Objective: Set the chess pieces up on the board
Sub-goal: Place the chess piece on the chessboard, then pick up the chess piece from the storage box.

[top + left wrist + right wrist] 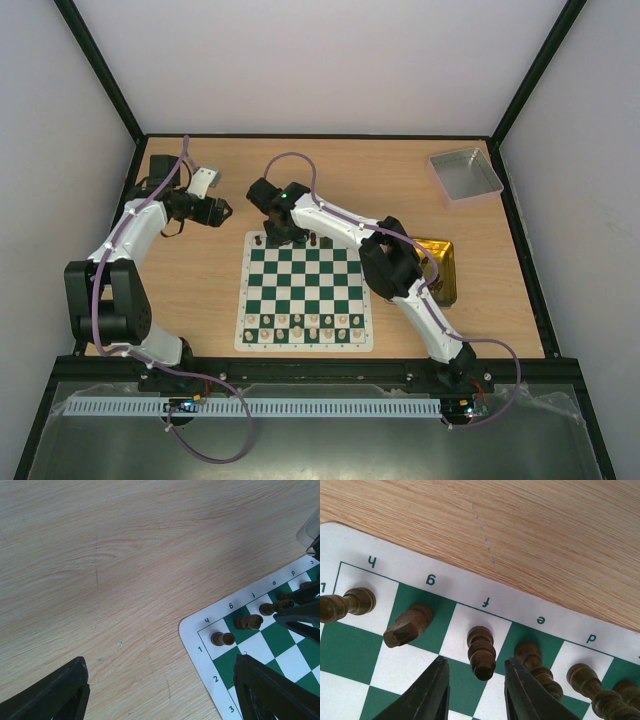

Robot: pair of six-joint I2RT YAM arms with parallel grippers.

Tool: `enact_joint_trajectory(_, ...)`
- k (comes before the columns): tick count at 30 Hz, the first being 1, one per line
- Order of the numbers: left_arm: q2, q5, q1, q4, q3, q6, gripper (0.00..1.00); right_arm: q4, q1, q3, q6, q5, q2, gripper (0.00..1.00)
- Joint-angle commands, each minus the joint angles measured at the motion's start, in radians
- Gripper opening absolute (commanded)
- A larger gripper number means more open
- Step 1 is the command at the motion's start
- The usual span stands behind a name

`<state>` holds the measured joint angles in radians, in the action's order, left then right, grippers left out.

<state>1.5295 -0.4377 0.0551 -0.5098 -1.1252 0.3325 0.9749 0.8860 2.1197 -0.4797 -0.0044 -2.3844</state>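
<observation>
The green and white board [305, 290] lies mid-table. Dark chess pieces stand along its far row: a rook [350, 603] on h, a knight [407, 626] on g, a bishop [481, 651] on f, and taller pieces on e [540, 667] and d [587, 682]. My right gripper [476, 680] hovers over that row, open, its fingers either side of the bishop with a gap on both sides. My left gripper [162, 660] is open and empty above bare wood by the board's far left corner [200, 645], close to the rook [222, 639].
Pale pieces [305, 325] fill the two near rows of the board. A gold tin [440, 270] lies right of the board, partly under the right arm. A grey tray [465, 175] sits at the far right. Black frame posts stand along the table edges.
</observation>
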Motion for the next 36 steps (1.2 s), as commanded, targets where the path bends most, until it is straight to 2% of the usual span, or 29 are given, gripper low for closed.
enact_joint_trajectory(1,0.011,-0.013,-0.005,-0.004,0.016,0.013,0.79,0.018,0.007,0.030,-0.008,0.012,0.057,0.30)
enact_joint_trajectory(11,0.014,-0.010,-0.005,-0.003,0.014,0.013,0.80,0.029,0.006,0.030,-0.024,0.032,0.112,0.30)
enact_joint_trajectory(16,0.007,-0.005,-0.005,-0.008,0.013,0.012,0.80,0.028,0.005,-0.016,-0.058,0.108,0.250,0.30)
enact_joint_trajectory(20,-0.007,0.002,-0.005,-0.022,0.006,0.017,0.80,-0.047,-0.028,-0.238,-0.090,0.186,0.475,0.30)
enact_joint_trajectory(28,-0.088,0.082,-0.013,-0.159,-0.058,0.086,0.80,-0.209,-0.235,-0.834,-0.151,0.182,0.909,0.30)
enact_joint_trajectory(32,-0.153,0.080,-0.017,-0.218,-0.050,0.082,0.81,-0.210,-0.274,-0.981,-0.205,0.253,1.026,0.29)
enact_joint_trajectory(36,-0.213,0.056,-0.028,-0.247,-0.035,0.058,0.83,-0.231,-0.334,-1.080,-0.246,0.254,1.131,0.30)
